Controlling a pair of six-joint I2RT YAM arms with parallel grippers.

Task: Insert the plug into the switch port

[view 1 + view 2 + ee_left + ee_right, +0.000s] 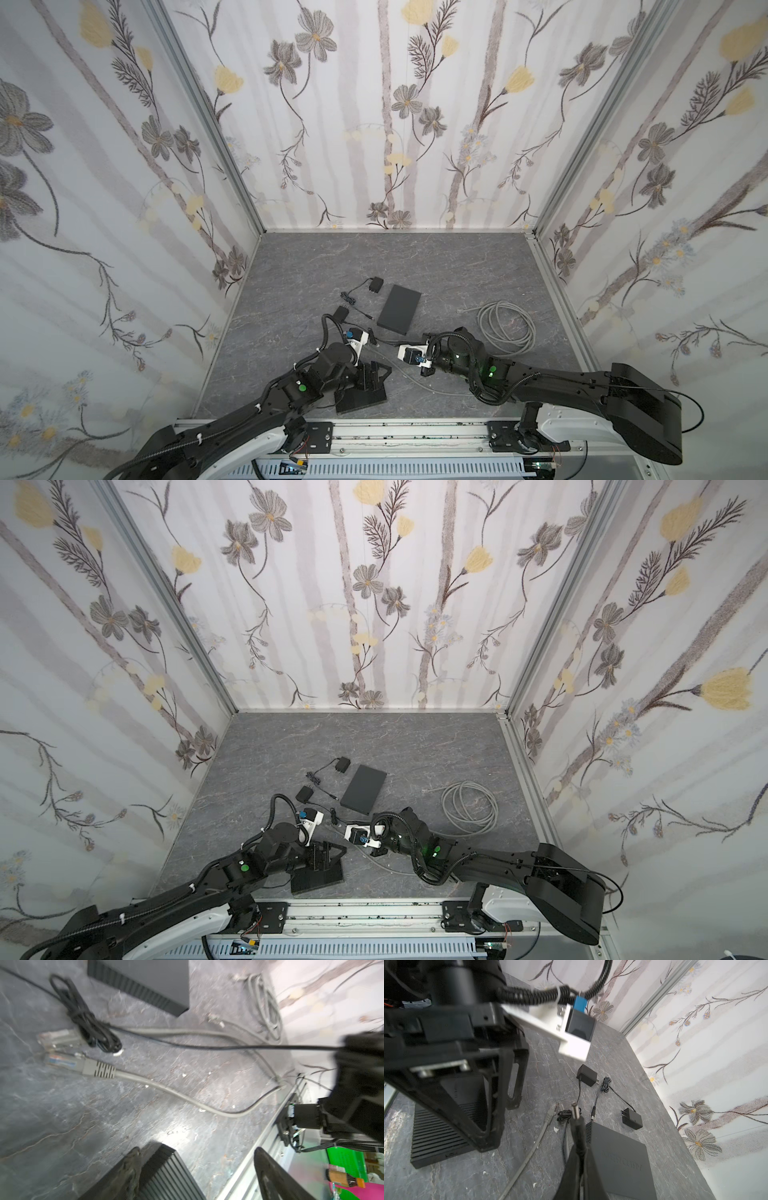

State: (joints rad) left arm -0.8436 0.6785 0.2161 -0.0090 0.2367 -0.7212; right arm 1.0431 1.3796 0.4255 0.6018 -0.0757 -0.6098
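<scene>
We see the black barrel plug [576, 1116] clamped between the closed fingers of the right gripper [579, 1153]. Its metal tip pokes past them, raised above the table [446, 1178]. A thin black lead [228, 1046] stretches from that gripper to a tied bundle [89, 1022]. On the table beneath and ahead of the plug lies a grey network cable [529, 1155], its clear connector [62, 1061] beside the bundle. A grey coil [505, 328] sits off to the right. A flat black box [399, 309], a power adapter [376, 286] and a second adapter [341, 312] lie farther back.

The ribbed switch [361, 401] lies near the front edge, apart from the plug, with the grey cable between them. The left gripper [195, 1153] stands over the switch with its fingers spread. One finger [133, 1167] is just beside the switch's side and the other [268, 1174] is well clear.
</scene>
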